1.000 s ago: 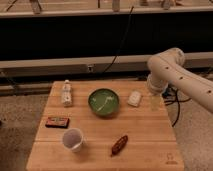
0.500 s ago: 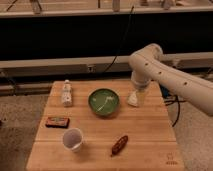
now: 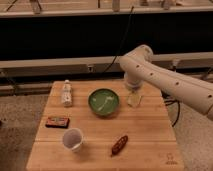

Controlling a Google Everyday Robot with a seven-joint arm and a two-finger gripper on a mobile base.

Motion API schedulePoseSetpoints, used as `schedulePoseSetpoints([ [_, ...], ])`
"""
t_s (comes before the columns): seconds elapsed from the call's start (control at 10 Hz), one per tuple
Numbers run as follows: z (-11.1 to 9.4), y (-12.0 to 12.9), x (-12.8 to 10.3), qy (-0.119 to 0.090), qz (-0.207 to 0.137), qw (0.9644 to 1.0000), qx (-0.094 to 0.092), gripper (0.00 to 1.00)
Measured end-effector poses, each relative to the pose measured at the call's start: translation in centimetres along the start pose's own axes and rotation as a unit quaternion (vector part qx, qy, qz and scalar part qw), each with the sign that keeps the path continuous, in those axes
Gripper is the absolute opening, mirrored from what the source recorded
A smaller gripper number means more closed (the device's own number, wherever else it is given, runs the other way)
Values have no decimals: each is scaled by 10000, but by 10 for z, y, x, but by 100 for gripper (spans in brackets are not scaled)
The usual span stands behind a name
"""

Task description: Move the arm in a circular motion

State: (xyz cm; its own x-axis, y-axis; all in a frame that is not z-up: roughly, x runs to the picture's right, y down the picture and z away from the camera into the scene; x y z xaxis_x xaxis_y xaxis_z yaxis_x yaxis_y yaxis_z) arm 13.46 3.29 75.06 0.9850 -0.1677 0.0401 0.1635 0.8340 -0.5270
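White and thickly tubular, the arm (image 3: 170, 84) enters from the right edge at about 3 o'clock and slopes up toward 10 o'clock. It reaches a bulbous bend above the far right part of a wooden table (image 3: 150, 150). From that bend a short section drops straight down to the gripper (image 3: 132, 87). The gripper hangs over the table's 1 o'clock area, just above a small pale packet (image 3: 134, 100). Whether the gripper is released or clenched cannot be told, and it does not appear to carry anything.

The task needs no object, only a round sweep of the arm. That likely explains why the gripper is held above the tabletop things rather than down among them. The arm's bend lies at 12 o'clock from the gripper, and its long segment trails away toward 4 o'clock.

A green bowl (image 3: 104, 102) sits near the table's middle, at 8 o'clock from the gripper and close by. A small white bottle (image 3: 66, 93) stands at the table's 10 o'clock. A flat reddish box (image 3: 57, 121) lies at 9 o'clock and a white cup (image 3: 73, 139) at 7 o'clock. A brown, sausage-shaped item (image 3: 119, 144) lies at 6 o'clock. All of these rest apart from one another.
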Motion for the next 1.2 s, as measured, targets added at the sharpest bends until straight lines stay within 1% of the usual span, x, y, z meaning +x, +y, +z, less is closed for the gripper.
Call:
schedulePoseSetpoints([
  [0.1, 1, -2, -1, -7, 2, 10000, -3, 80],
  [0.4, 4, 2, 9, -6, 3, 9999, -102, 80],
  [0.7, 5, 3, -11, -19, -169, 9998, -132, 80],
  [0.9, 7, 4, -10, -10, -261, 9995, -182, 80],
  [1.2, 6, 13, -20, -36, -353, 9991, -237, 80],
])
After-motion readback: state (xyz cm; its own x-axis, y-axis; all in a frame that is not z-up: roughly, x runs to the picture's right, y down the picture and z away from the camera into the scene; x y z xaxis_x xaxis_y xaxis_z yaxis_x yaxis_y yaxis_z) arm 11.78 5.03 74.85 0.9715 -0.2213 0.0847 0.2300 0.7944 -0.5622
